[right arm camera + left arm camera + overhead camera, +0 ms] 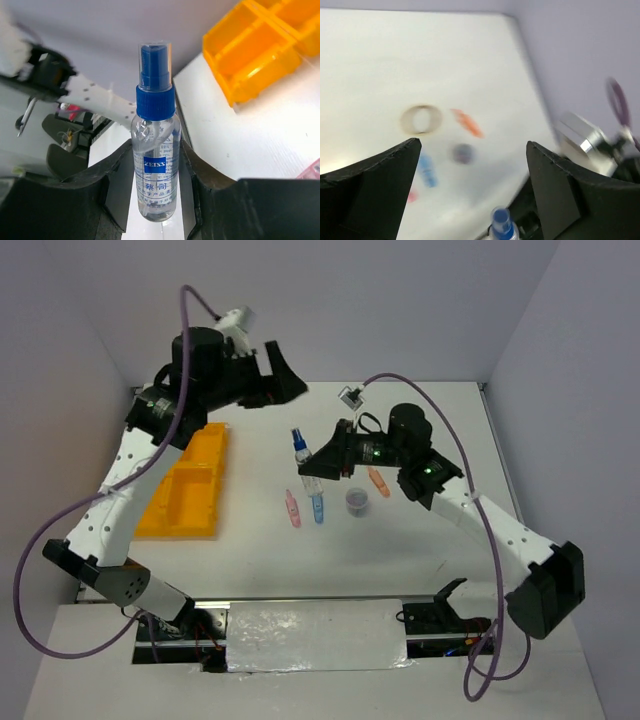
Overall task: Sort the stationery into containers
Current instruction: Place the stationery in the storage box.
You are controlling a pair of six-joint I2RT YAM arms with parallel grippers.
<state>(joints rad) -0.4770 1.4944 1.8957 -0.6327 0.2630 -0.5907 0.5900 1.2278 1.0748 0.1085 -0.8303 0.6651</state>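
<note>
My right gripper point(313, 473) is shut on the clear bottle with the blue cap point(298, 447) and holds it upright above the table; in the right wrist view the bottle point(155, 150) sits between the two pads. My left gripper point(283, 383) is open and empty, raised beyond the bottle. The yellow-orange tray point(178, 518) lies at the left. The pink clip point(293, 510), blue clip point(319, 508), dark jar point(358, 502) and orange clip point(378, 481) lie on the table by the right gripper. The left wrist view shows the beige tape ring point(421, 119), blurred.
Purple cables loop over both arms. The right arm's links point(440, 485) stretch across the right half of the table. Walls close the table at the back and sides. The tray also shows in the right wrist view point(260, 45).
</note>
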